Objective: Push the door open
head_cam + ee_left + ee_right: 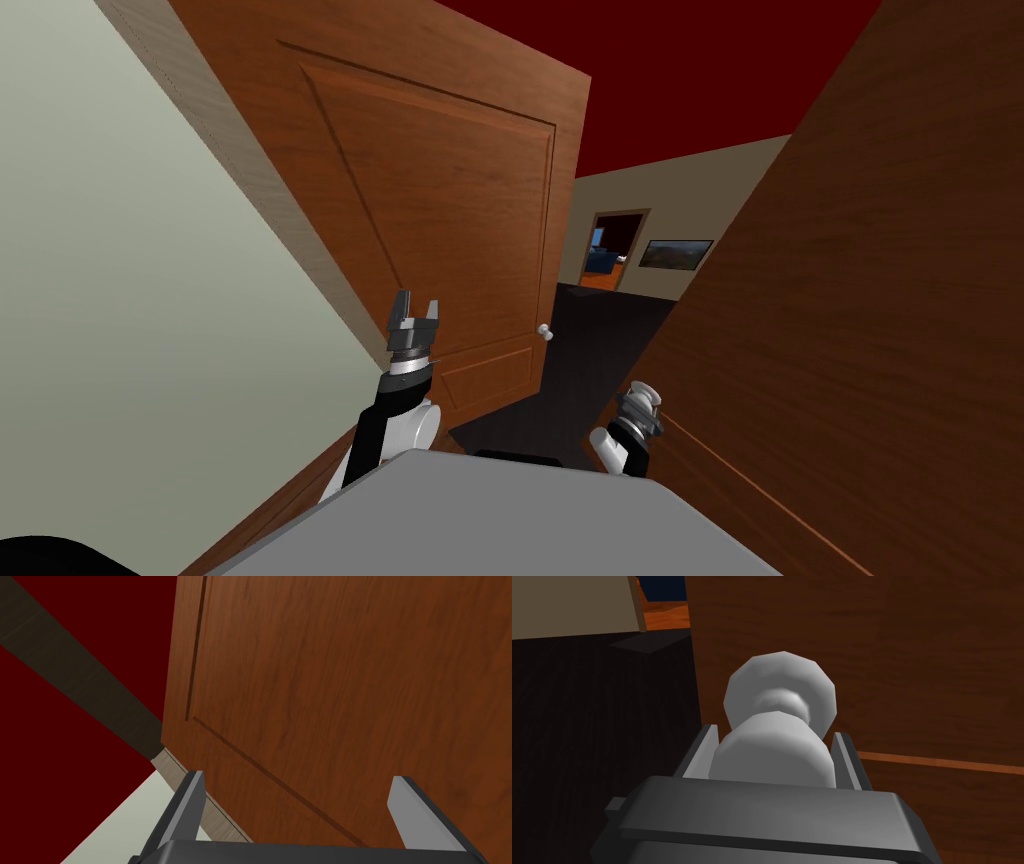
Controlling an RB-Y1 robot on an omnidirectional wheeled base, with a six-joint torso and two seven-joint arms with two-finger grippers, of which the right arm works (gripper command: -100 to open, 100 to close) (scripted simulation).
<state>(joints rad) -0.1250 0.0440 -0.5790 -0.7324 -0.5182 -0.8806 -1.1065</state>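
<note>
Right door [880, 330]: brown wood, close on my right, its free edge bordering the gap onto the dark floor [590, 350]. Its pale knob [782, 686] is clamped between the fingers of the right end effector [775, 732] (they press the near bulb's sides). The left end effector [297, 776] is spread wide and empty, just before the panelled left door [450, 200], which stands ajar. Judgement: push squarely through the knob and let the wrist follow the hinge arc. Risk: the fingers slipping off the round knob.

Nothing could be read — no text, label, number or sign stood on the door [880, 300] at the right of the frame, nor on the picture [676, 253] just right of centre.
</note>
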